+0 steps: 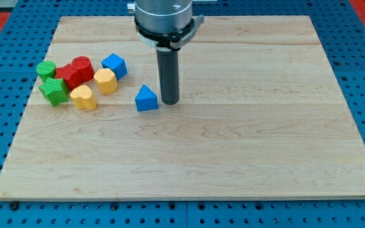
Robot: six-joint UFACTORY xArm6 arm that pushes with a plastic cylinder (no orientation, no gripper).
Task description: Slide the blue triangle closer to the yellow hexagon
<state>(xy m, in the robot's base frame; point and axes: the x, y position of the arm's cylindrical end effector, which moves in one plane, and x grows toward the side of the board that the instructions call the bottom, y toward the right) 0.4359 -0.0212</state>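
The blue triangle (146,99) lies on the wooden board, left of centre. My tip (169,101) rests on the board just to the triangle's right, a small gap away. The yellow hexagon (105,81) sits further to the view's left and slightly up, in a cluster of blocks. A second yellow block (83,97), rounded, lies below and left of the hexagon.
The cluster at the view's left also holds a blue block (115,65), two red blocks (82,66) (67,76), a green cylinder (45,69) and a green block (54,91). The board (233,145) lies on a blue pegboard.
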